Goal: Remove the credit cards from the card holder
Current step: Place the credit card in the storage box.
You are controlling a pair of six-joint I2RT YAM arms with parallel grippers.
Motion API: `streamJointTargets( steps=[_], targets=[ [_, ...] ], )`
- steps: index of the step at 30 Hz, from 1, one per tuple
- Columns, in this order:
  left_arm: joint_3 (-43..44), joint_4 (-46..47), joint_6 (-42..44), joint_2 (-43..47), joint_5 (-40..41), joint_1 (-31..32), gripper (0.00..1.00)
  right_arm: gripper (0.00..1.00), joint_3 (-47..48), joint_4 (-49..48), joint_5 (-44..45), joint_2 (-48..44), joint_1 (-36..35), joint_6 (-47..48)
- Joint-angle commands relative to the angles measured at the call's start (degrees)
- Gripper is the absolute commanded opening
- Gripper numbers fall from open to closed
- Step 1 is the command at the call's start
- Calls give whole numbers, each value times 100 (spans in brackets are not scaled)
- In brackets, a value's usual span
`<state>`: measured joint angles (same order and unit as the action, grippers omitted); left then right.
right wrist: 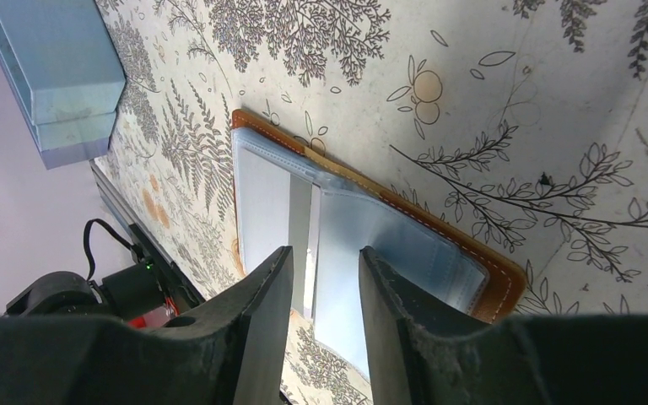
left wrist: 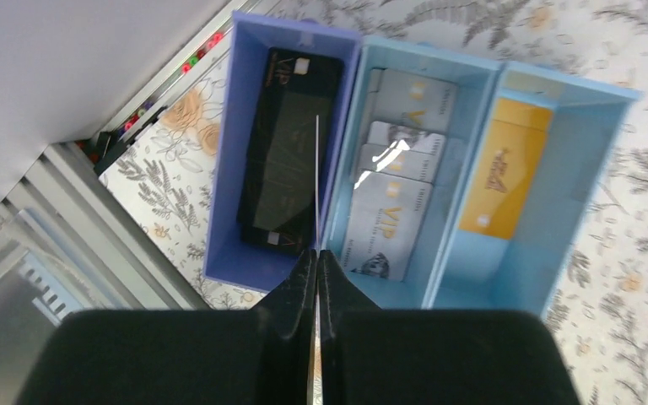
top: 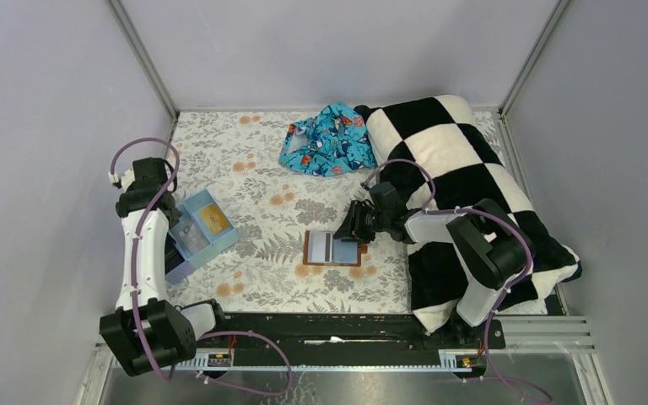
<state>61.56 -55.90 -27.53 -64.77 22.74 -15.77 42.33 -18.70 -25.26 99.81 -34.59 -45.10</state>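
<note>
Fingers over card holder, pillow alongside

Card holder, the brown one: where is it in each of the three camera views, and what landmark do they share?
Top external: the card holder lies open mid-table, slightly right of centre.
Left wrist: not in it.
Right wrist: the card holder fills the centre, running diagonally.
Shared landmark: the light-blue box, in all three views.
</note>
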Motion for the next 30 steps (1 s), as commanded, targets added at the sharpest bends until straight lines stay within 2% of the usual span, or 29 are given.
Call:
streamJointTargets(
  steps=[1,4,8,11,21,28,30],
  targets=[
    [-328,527,-28,-25,325,-256,0,43,104,402,-61,47,-54,179],
    [-433,712,99,-75,15,-422,0,43,143,436,-100,107,-48,167],
    [-414,918,275,-171,-1037,-619,0,43,223,541,-95,150,-51,210],
    [-444,999,281,-206,-1266,-738,0,43,264,598,-109,177,-55,244],
    [-476,864,135,221,-891,-916,0,43,330,688,-167,258,-48,314],
    [-190,465,270,191,253,-904,0,43,373,709,-195,315,-53,342],
    [-241,448,193,153,364,-903,0,43,397,763,-200,320,-48,385]
  ],
)
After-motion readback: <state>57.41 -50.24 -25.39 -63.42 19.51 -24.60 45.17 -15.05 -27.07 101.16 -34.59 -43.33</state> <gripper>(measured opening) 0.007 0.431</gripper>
